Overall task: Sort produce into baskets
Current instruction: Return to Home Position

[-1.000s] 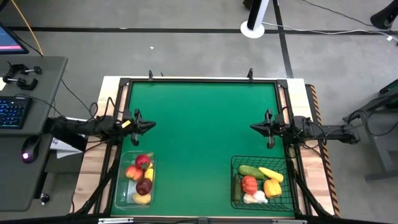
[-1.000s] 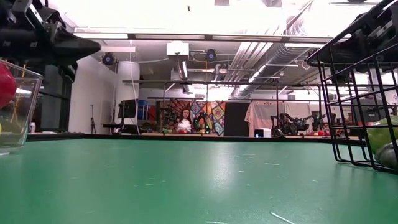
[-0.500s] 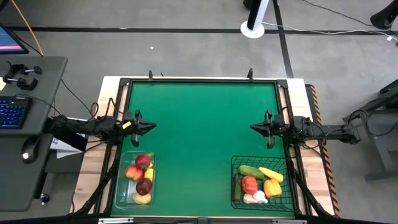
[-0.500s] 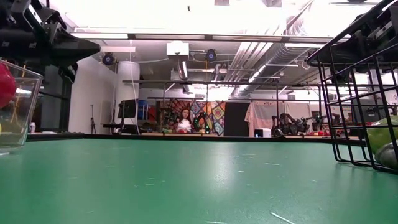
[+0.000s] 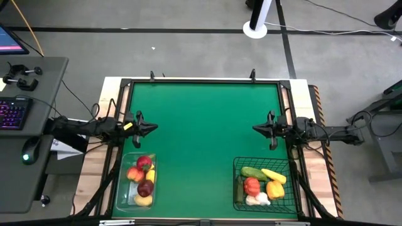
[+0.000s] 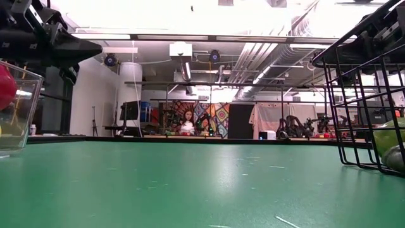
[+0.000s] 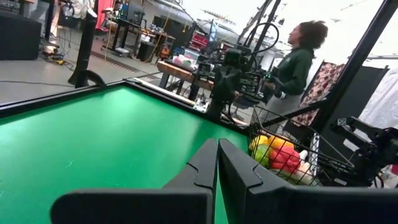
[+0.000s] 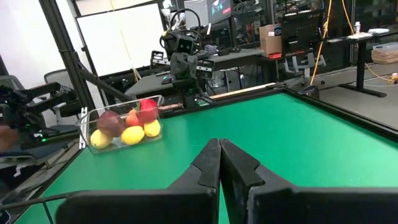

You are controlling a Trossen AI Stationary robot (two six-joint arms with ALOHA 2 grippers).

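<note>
A clear plastic bin [image 5: 139, 182] stands at the table's near left with red apples and yellow lemons [image 8: 127, 124] inside. At the near right, a black wire basket [image 5: 264, 183] holds a green cucumber, a yellow pepper, an orange-red tomato and white garlic [image 7: 277, 151]. My left gripper [image 5: 154, 126] hovers shut at the table's left edge, just beyond the bin, pointing level toward the right. My right gripper [image 5: 254, 128] hovers shut at the right edge, beyond the basket, pointing level toward the left. Neither has anything between its fingers.
The green mat [image 5: 204, 135] between the two arms is bare. A black frame [image 5: 202, 81] runs around the table. A desk with a keyboard [image 5: 14, 113] and mouse stands off to the left. A person [image 7: 297, 59] stands beyond the table's right side.
</note>
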